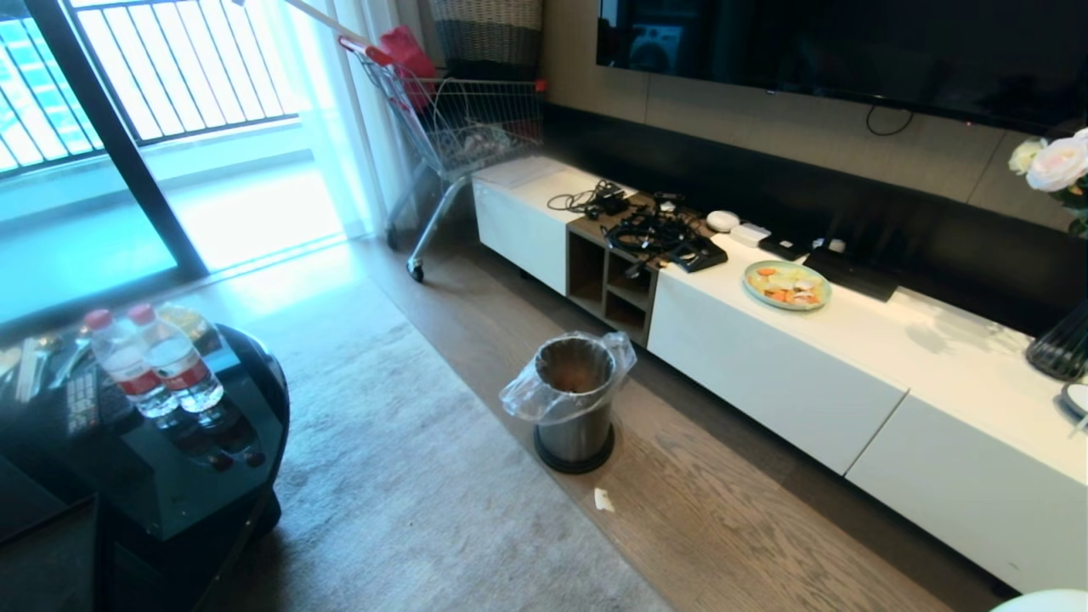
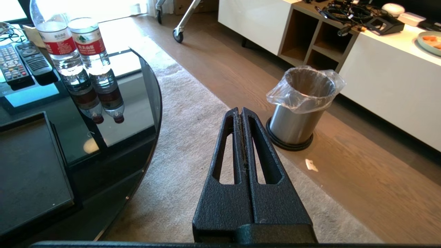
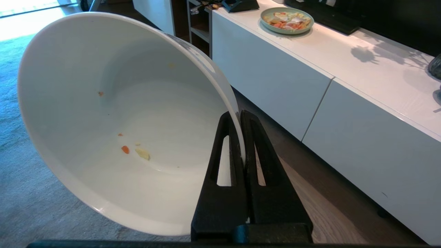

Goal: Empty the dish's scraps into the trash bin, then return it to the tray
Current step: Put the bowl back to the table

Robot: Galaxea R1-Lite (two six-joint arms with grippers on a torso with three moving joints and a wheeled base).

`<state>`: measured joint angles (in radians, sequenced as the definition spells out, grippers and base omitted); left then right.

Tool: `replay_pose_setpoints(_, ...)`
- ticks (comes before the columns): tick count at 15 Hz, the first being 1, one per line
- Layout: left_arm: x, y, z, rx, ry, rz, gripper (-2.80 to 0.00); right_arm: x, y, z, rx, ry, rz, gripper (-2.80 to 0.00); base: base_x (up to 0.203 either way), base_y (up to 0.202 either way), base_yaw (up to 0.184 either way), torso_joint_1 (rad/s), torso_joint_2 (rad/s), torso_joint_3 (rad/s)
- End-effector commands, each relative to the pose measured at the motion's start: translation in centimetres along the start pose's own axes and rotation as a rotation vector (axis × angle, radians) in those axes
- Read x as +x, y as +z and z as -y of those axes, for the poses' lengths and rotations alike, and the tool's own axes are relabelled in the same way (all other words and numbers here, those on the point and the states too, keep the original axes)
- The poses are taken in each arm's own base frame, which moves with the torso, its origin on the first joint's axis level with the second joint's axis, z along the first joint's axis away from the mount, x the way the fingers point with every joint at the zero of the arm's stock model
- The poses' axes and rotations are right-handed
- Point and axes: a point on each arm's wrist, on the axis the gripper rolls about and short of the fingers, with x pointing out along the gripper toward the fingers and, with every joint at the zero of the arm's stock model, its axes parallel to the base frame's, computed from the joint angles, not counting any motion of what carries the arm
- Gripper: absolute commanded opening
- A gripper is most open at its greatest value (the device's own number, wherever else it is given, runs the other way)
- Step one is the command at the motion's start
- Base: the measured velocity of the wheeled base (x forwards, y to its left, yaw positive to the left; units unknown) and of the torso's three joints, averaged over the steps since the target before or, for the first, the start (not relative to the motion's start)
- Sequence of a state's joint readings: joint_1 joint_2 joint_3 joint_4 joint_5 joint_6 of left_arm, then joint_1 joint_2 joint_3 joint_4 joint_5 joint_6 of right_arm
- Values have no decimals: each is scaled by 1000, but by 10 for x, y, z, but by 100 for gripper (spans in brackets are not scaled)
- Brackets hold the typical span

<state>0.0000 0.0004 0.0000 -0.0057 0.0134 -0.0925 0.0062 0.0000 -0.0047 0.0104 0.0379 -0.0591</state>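
Right gripper (image 3: 240,115) pinched tight on the bowl (image 3: 113,117) rim, bowl tilted, a few scraps (image 3: 136,151) inside. Left gripper (image 2: 240,112) closed, empty. Bin (image 1: 574,399) on floor by cabinet (image 1: 850,357).

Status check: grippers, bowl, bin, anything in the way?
Right gripper clamped on dish rim, few scraps left. Left gripper shut, empty. Trash bin on floor, path unobstructed.
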Motion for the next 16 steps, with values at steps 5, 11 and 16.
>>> replay_pose_setpoints(5,0,0,0,-1,0,1,-280,0,0,0,0,1,-2,-280,0,0,0,0,0,0)
replay_pose_setpoints(11,0,0,0,-1,0,1,-280,0,0,0,-4,1,-2,-280,0,0,0,0,0,0)
replay_pose_setpoints(16,0,0,0,-1,0,1,-280,0,0,0,-4,1,-2,-280,0,-6,147,4,2,1)
